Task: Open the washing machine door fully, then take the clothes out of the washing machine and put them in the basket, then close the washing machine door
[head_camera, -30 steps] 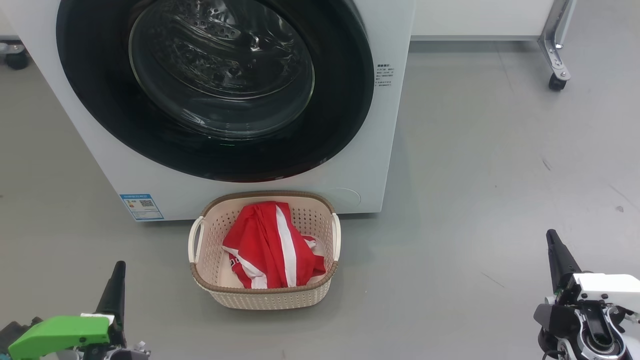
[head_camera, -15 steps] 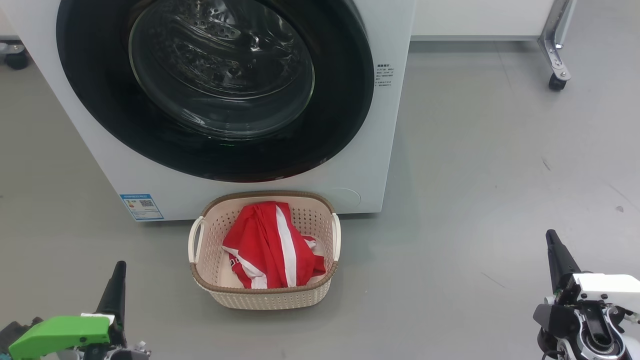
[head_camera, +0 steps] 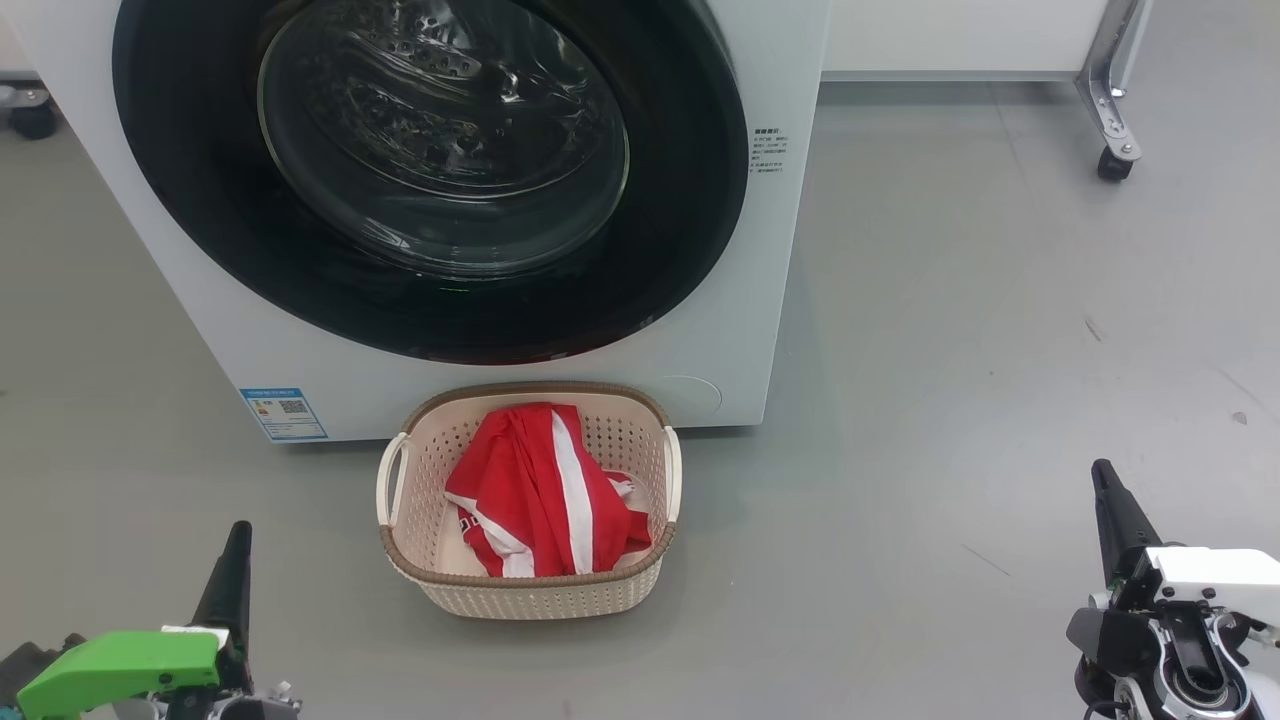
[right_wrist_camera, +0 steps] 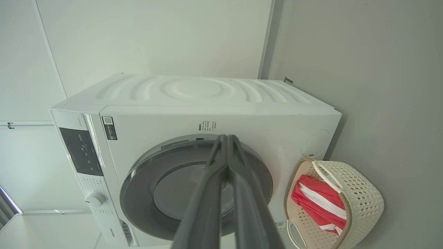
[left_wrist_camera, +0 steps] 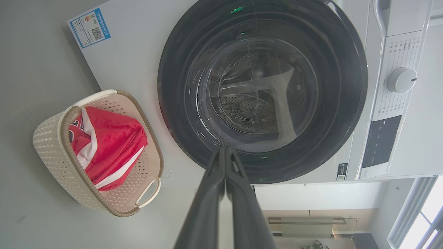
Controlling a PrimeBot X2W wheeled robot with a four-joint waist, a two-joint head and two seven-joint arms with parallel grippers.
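Left gripper [head_camera: 238,535] pinched together, empty, parked low.
Nothing moved this past second: washing machine door [head_camera: 680,200] sits shut, clothes [head_camera: 540,490] lie in the basket [head_camera: 530,388] below it, right gripper [head_camera: 1105,475] likewise pinched together, empty. I judge the task done.

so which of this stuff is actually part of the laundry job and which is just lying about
Job:
washing machine
washing machine door, shut
clothes, in the basket
basket

Lying about:
wheeled metal leg
dark wheel at the left edge
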